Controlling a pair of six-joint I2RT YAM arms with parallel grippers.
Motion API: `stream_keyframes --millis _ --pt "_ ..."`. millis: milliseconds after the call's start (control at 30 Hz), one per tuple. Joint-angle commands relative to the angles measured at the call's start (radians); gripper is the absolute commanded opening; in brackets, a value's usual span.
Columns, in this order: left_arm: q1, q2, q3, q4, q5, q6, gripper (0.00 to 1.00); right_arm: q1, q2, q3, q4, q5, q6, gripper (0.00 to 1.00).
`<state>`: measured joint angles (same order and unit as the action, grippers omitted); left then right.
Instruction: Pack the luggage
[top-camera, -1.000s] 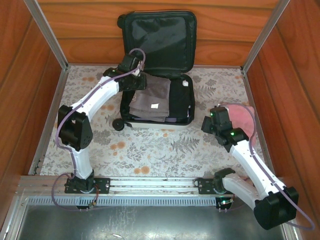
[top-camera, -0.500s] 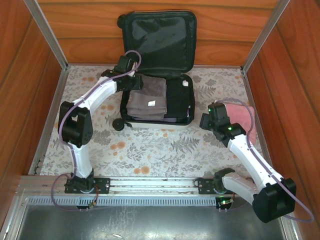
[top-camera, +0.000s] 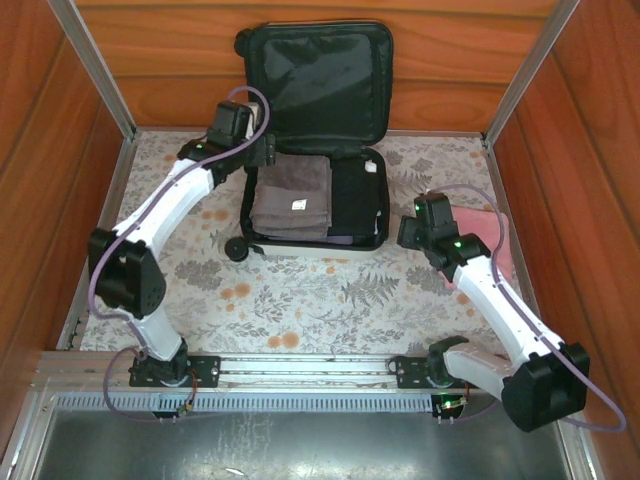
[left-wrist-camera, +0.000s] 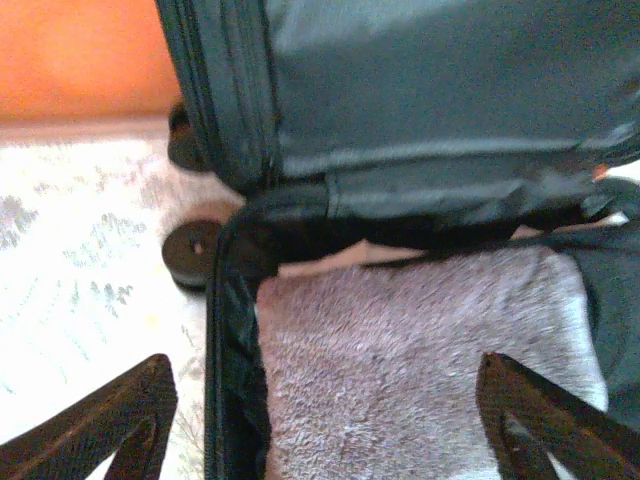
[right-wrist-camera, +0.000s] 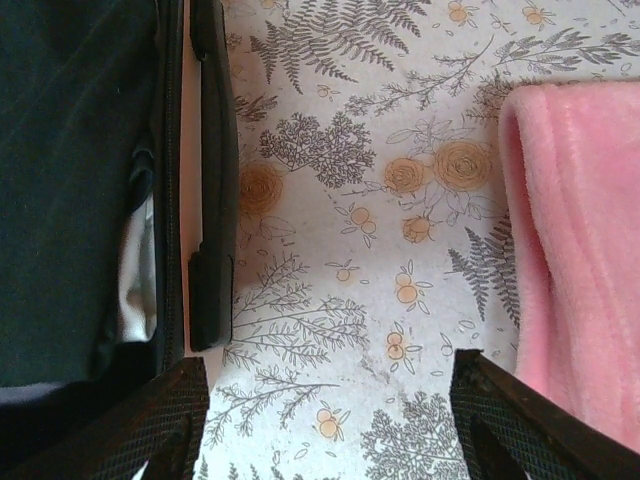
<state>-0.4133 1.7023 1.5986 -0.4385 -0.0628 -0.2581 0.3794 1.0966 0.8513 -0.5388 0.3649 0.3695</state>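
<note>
Left gripper has its jaws apart and empty over the folded grey terry towel inside the white hard-shell suitcase, open at the back of the table (lid propped up). Right gripper has its jaws apart too, just left of the fluffy pink towel. Guessing that's next, which needs a shift right.

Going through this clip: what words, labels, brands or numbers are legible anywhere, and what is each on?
No text here can be read.
white tag on the grey towel in the luggage: too small to read.
white label on the black garment: too small to read.
pink towel and floral table cover: no lettering seen.
</note>
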Motion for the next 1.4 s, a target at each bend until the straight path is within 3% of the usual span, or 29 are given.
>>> stream_keyframes --millis 0,167,233,433,567,767,867,933,1000,1100,1367 --pt "-0.005 0.006 -0.007 0.031 0.005 0.025 0.62 -0.003 0.049 0.041 0.003 -0.019 -0.017 0.69" --pt "0.025 0.154 0.076 0.027 0.129 -0.019 0.12 -0.004 0.098 0.056 0.031 -0.075 -0.014 0.65" --pt "0.031 0.212 0.111 0.027 0.167 -0.04 0.0 -0.003 0.097 0.052 0.041 -0.081 -0.012 0.64" --pt "0.032 0.357 0.159 0.027 0.2 -0.067 0.0 -0.003 0.1 0.064 0.029 -0.057 -0.019 0.63" --pt "0.032 0.4 0.129 0.03 0.197 -0.072 0.0 -0.02 0.101 0.083 0.007 -0.001 0.0 0.69" --pt "0.029 0.379 0.044 0.138 0.225 -0.078 0.0 -0.165 0.173 0.143 -0.004 -0.02 -0.021 0.76" --pt "0.021 0.303 -0.022 0.223 0.212 -0.061 0.0 -0.228 0.239 0.182 -0.044 0.032 -0.038 0.79" --pt "0.015 0.241 -0.069 0.268 0.185 -0.044 0.15 -0.255 0.275 0.179 -0.031 0.076 -0.046 0.83" --pt "0.013 0.17 -0.118 0.301 0.16 -0.032 0.39 -0.299 0.331 0.188 -0.024 0.066 -0.059 0.88" --pt "0.01 0.062 -0.206 0.348 0.136 -0.03 0.61 -0.35 0.464 0.28 -0.092 0.079 -0.076 0.9" --pt "-0.047 -0.201 -0.437 0.404 0.128 -0.033 0.65 -0.363 0.799 0.549 -0.281 0.222 -0.123 0.9"
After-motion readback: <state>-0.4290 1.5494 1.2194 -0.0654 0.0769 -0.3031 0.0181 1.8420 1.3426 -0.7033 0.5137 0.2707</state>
